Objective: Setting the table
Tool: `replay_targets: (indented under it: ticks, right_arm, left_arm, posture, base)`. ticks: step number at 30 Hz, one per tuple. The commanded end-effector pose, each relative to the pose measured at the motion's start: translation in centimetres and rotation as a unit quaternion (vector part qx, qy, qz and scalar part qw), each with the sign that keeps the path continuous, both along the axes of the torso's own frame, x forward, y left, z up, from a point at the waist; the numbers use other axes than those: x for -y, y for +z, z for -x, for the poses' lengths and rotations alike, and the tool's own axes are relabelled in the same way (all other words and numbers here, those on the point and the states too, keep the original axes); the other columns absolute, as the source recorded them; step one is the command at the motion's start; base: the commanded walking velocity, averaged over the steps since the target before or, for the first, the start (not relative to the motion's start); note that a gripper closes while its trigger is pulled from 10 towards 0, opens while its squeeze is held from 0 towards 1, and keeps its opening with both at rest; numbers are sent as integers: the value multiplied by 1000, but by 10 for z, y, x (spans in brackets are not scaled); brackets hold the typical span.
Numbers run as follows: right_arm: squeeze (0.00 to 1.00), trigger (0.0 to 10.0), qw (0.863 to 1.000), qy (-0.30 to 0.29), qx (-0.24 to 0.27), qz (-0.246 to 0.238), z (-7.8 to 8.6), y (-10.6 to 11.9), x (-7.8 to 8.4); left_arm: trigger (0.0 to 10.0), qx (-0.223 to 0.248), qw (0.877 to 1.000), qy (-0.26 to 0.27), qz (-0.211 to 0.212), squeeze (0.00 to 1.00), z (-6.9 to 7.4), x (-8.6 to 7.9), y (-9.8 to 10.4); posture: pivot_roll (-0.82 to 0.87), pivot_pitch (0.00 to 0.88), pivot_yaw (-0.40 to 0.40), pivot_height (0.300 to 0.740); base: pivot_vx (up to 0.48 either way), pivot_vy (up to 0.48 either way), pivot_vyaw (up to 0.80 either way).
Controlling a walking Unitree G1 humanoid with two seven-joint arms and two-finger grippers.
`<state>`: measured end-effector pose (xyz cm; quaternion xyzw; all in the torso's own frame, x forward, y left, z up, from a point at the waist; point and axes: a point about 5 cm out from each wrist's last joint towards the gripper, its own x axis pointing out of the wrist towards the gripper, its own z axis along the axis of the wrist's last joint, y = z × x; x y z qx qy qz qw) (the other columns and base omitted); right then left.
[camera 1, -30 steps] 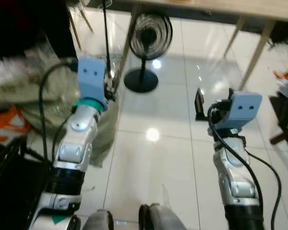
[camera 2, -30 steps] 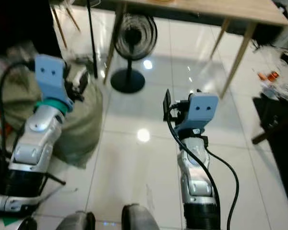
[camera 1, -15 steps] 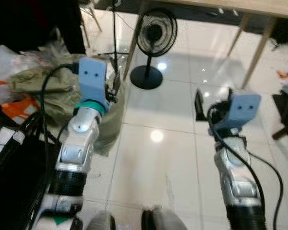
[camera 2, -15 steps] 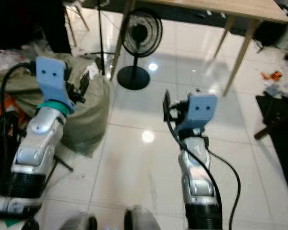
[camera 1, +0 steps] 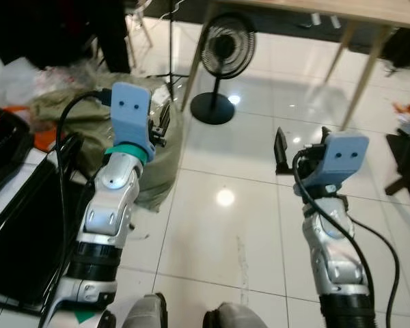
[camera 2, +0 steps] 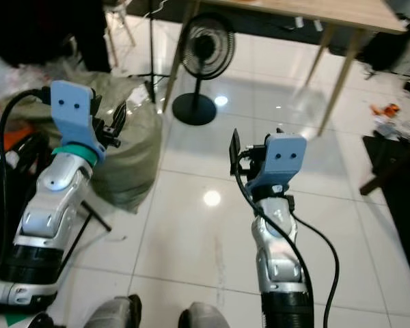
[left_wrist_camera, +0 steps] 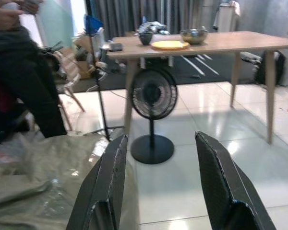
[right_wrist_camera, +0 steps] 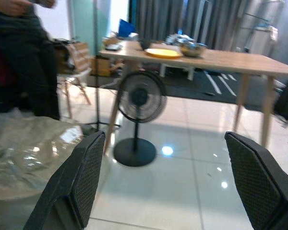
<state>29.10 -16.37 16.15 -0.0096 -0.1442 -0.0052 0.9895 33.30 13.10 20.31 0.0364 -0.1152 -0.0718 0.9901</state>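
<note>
Wooden table [left_wrist_camera: 206, 44] across the tiled floor [camera 1: 219, 225], well ahead of both arms. On the table: yellow plate [left_wrist_camera: 170, 45] near the middle, metal bowl [left_wrist_camera: 194, 36] just beside the plate, small dark cup [left_wrist_camera: 145, 38] on the plate's other side. Black fan [camera 1: 221, 65] standing on the floor by a table leg, between table and robot. Left gripper [left_wrist_camera: 159, 184] raised in the air short of the fan, fingers spread apart, nothing between them. Right gripper [right_wrist_camera: 170, 179] likewise held up facing the table, fingers wide apart, empty. Grey-green sack [camera 1: 96, 119] slumped on the floor beside the fan, just under the left arm. Black case [camera 1: 14, 225] nearer to me than the sack. Person in dark clothes [left_wrist_camera: 19, 81] beyond the sack, at the table's end.
</note>
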Motion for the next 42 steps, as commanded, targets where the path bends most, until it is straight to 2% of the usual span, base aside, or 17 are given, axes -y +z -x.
replay_targets:
  ticks: [1,42]
  right_arm:
    - [0,10000,1000,-8,-14,0,1,-5,5]
    - [0,10000,1000,-13,-21,0,3,-7,5]
  left_arm:
    - [10000,-9,1000,-6,3,0,0,3,-3]
    - [10000,-11,1000,-15,7,0,3,6,-4]
  posture:
    - [-17,26,-1,740]
    - [-17,42,-2,740]
  base:
    - [0,0,-800]
    - [0,0,-800]
